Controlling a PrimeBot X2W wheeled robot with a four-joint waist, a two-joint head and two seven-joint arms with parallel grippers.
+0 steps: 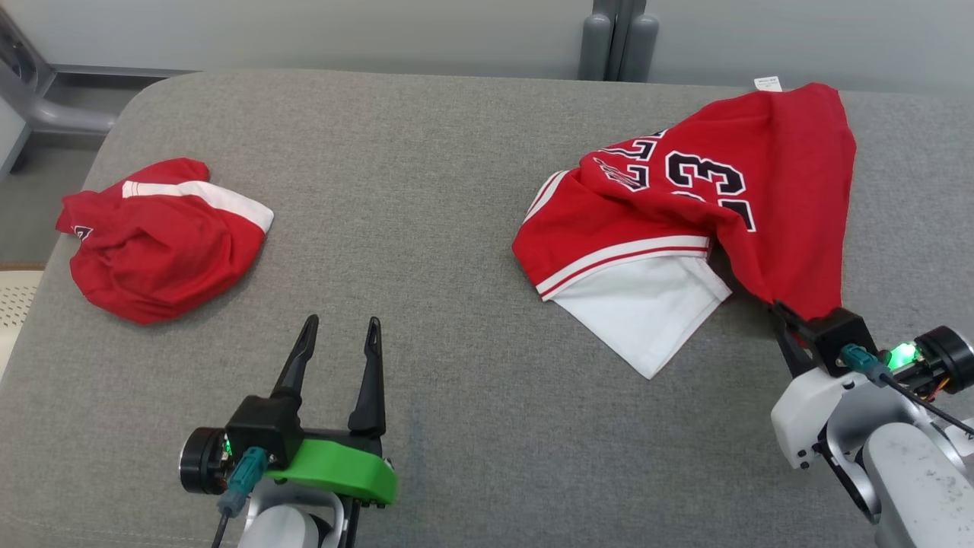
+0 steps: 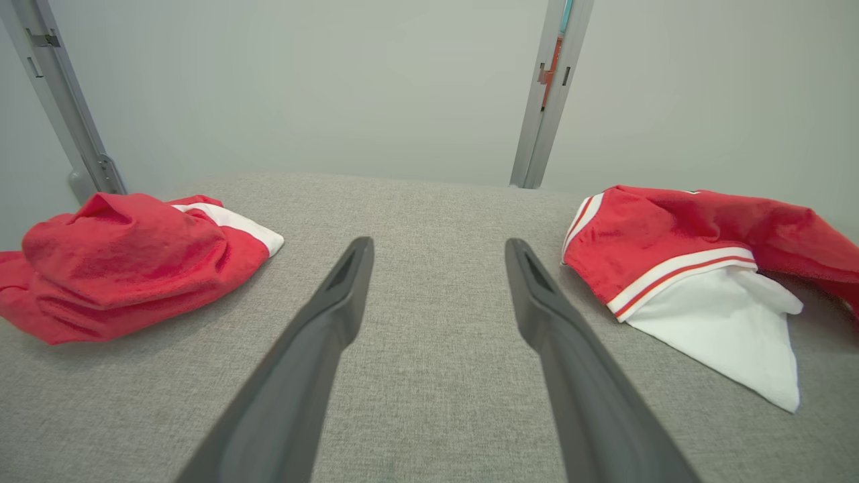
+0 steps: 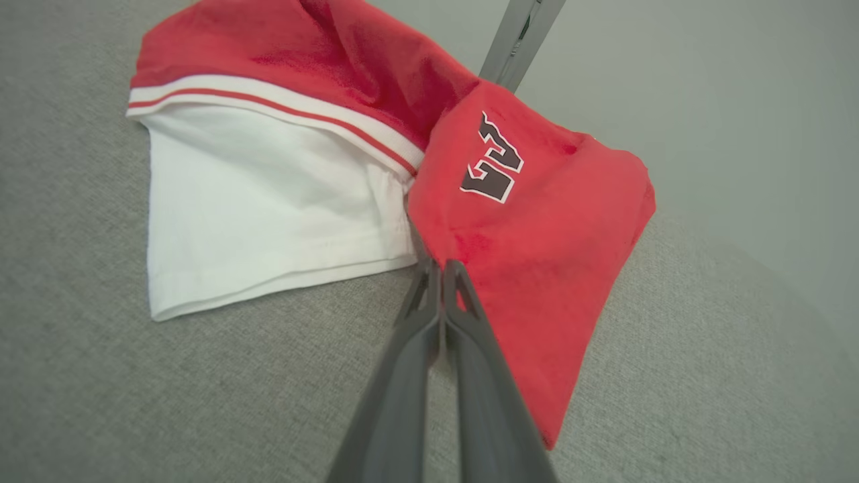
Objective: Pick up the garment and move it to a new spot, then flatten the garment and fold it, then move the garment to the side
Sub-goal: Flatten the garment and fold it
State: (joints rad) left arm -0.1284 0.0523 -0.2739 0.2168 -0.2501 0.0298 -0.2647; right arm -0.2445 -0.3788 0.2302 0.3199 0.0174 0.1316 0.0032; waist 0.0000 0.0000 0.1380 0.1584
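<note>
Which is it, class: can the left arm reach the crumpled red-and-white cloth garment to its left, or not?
Probably yes: the left gripper is open and empty, with only bare grey fabric surface between it and the garment.

Right hand pinching a red jersey on the grey table.
The jersey, printed with a black 23 and trimmed in white and red stripes, lies on the table's right side. 1 red corner is drawn to a point at the right hand, whose fingers are closed on the cloth. A white layer sticks out below the striped hem, and a small white label shows at the far edge. The left hand hovers at lower left, its 2 fingers spread apart. A crumpled red garment with a white band sits well apart, near the table's left edge.
</note>
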